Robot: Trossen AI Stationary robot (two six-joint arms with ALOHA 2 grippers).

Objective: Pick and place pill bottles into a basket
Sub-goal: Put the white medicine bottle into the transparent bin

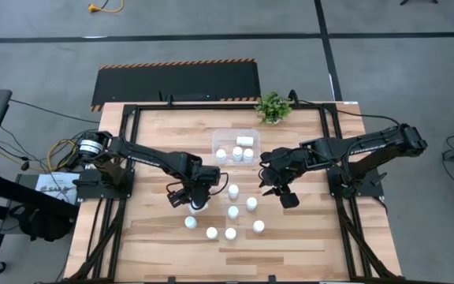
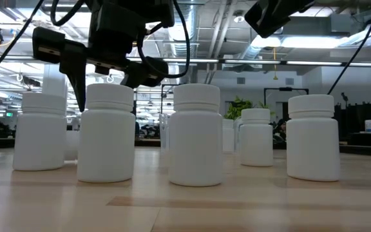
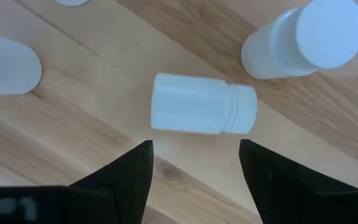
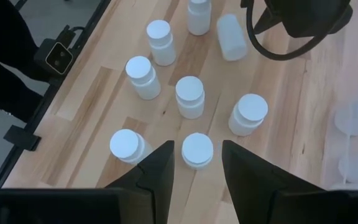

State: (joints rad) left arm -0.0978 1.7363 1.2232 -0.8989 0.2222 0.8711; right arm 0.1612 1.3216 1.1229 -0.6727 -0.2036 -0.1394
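Upright white pill bottles (image 2: pixel 196 135) fill the low view's foreground on the light wood table (image 1: pixel 148 237), with an open hall under ceiling lights behind. From above, loose bottles cluster at frame centre, below the clear basket (image 1: pixel 228 139), which holds four bottles (image 1: pixel 237 153) near the green plant (image 1: pixel 273 107) at upper centre. Left gripper (image 1: pixel 198 205) sits centre-left of the frame, fingers partly spread, hanging over a toppled bottle (image 3: pixel 202 112) lying on its side; fingertips (image 3: pixel 138 163) apart from it, nothing held. Right gripper (image 1: pixel 288 199) hovers right of centre beside the cluster, jaws partly open, empty; in its wrist view a capped bottle (image 4: pixel 197 150) shows between its fingers.
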